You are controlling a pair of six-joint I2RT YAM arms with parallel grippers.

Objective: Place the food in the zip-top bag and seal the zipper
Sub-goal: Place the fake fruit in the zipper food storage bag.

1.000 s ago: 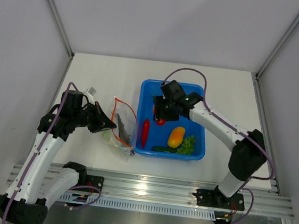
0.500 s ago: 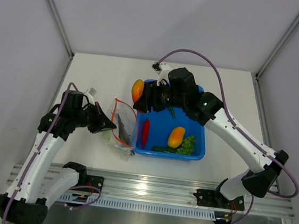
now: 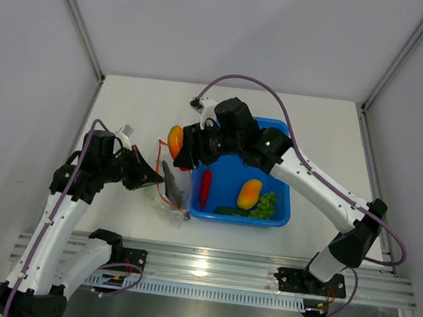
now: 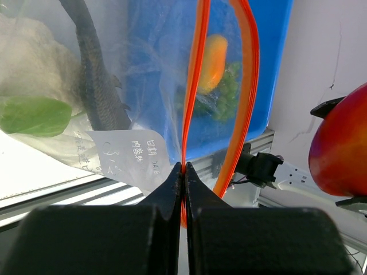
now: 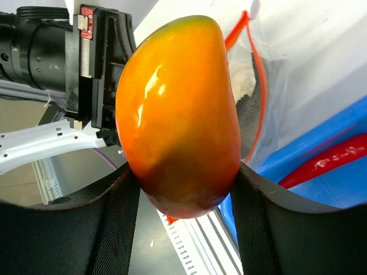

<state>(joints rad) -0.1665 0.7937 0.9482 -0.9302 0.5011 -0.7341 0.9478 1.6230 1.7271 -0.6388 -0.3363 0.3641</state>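
The clear zip-top bag (image 3: 168,192) lies left of the blue tub (image 3: 280,211), its red-orange zipper (image 4: 195,74) spread open. A grey fish (image 4: 94,86) and white cauliflower (image 4: 26,63) lie inside it. My left gripper (image 4: 183,169) is shut on one zipper lip, seen in the top view (image 3: 155,177). My right gripper (image 3: 180,141) is shut on an orange-yellow fruit (image 5: 178,109) and holds it above the bag's mouth; the fruit also shows in the top view (image 3: 175,137). A red chili (image 3: 205,188), another orange fruit (image 3: 249,193), green grapes (image 3: 267,204) and a long green vegetable (image 3: 230,210) lie in the tub.
The tub stands right of the bag near the table's front edge. A metal rail (image 3: 215,269) runs along the front. Grey walls close in both sides and the back.
My right gripper has lifted the orange-yellow fruit out of the tub and carried it left, to above the bag's mouth. The left gripper keeps hold of the zipper lip.
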